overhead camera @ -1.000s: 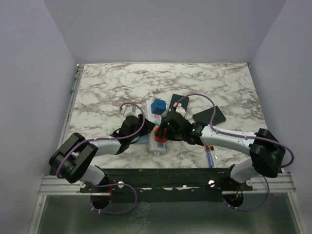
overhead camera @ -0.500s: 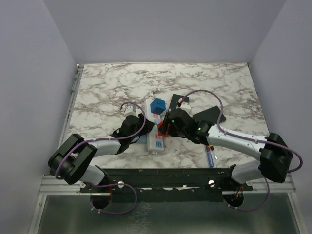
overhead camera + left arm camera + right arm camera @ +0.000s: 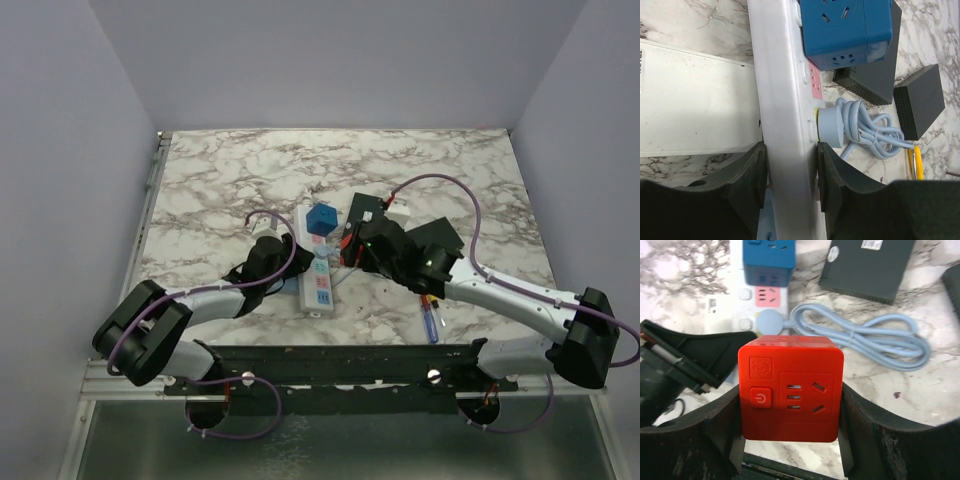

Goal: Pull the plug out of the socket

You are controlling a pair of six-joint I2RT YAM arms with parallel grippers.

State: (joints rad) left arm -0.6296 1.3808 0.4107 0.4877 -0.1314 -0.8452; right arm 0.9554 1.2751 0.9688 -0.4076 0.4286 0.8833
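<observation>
Socket [image 3: 785, 90] — blue cube [image 3: 845, 30] atop, cable [image 3: 875, 132] beside

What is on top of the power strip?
A blue cube and a pale blue round plug sit in the power strip, covering the outlets beneath. The red cube is off, held by the right gripper.

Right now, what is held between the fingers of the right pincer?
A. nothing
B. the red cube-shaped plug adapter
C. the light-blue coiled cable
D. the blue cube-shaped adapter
B: in the right wrist view the red cube-shaped plug adapter is clamped in the right pincer, above the table, while the blue cube-shaped adapter sits on the long white power strip.
</observation>
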